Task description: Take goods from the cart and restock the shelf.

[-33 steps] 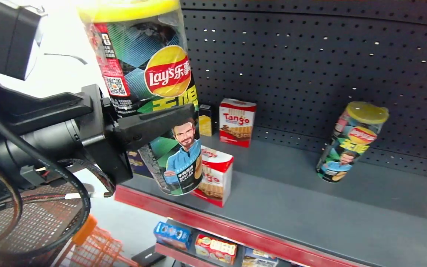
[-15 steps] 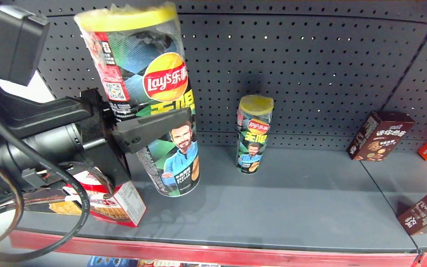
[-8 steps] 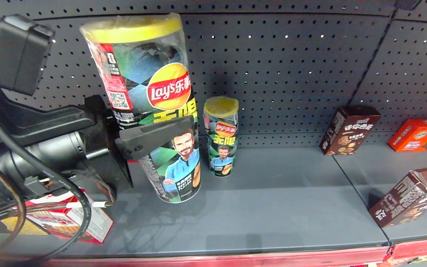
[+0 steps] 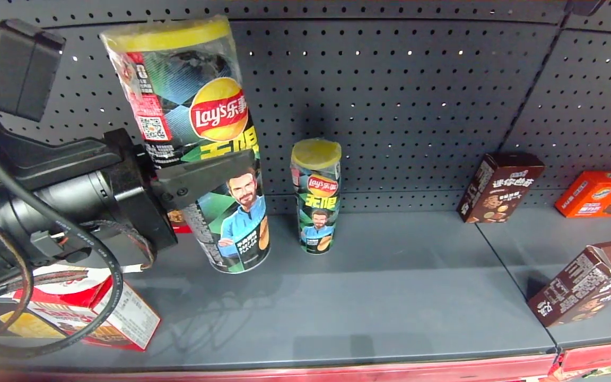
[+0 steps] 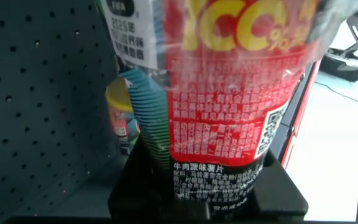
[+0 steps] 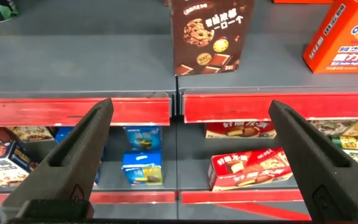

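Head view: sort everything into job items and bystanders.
Job: can held in left gripper; shelf to restock.
Bystanders: second can standing on the shelf; brown box; second brown box; orange box; red-and-white box.

1. A round red-and-yellow logo and a QR code are borne on the raised chip can [image 4: 195, 139].
2. The same logo is shown on the farther chip can [image 4: 316, 197], at the back edge of the shelf [image 4: 390, 297].
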Tool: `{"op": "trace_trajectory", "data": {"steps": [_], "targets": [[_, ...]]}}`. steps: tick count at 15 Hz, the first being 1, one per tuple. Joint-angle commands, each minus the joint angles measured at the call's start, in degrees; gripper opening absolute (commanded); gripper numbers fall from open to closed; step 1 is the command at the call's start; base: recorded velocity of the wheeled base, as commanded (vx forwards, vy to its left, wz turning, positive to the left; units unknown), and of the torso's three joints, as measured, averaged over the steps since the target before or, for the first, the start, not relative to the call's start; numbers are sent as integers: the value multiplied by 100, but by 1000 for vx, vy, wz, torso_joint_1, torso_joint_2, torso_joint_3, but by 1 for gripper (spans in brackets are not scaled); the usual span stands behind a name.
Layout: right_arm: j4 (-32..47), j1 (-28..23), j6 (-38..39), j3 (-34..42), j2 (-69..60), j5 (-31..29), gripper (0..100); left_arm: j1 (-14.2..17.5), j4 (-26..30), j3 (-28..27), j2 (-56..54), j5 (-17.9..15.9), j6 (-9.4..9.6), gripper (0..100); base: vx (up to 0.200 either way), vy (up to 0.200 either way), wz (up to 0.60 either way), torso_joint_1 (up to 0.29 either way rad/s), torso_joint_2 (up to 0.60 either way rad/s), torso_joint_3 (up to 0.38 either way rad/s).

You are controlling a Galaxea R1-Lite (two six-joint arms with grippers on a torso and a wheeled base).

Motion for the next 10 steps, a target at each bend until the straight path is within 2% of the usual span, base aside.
{"op": "trace_trajectory", "data": {"steps": [1,6,8,9,10], "targets": [[-11,4,0,0,8,0,100,32,9,58,4,-1,-12,0,0,0,0,0,0,0],[-2,4,-26,0,8,26,100,49,17,22,65,-28,-12,0,0,0,0,0,0,0],[-46,39,-53,-62,96,70,100,164,26,101,39,-54,-12,0,0,0,0,0,0,0],[7,57,26,-1090,878,316,100,181,17,119,47,-107,-12,0,0,0,0,0,0,0],[-46,92,264,-1714,1968,475,100,181,26,154,47,-115,-12,0,0,0,0,0,0,0]]}}
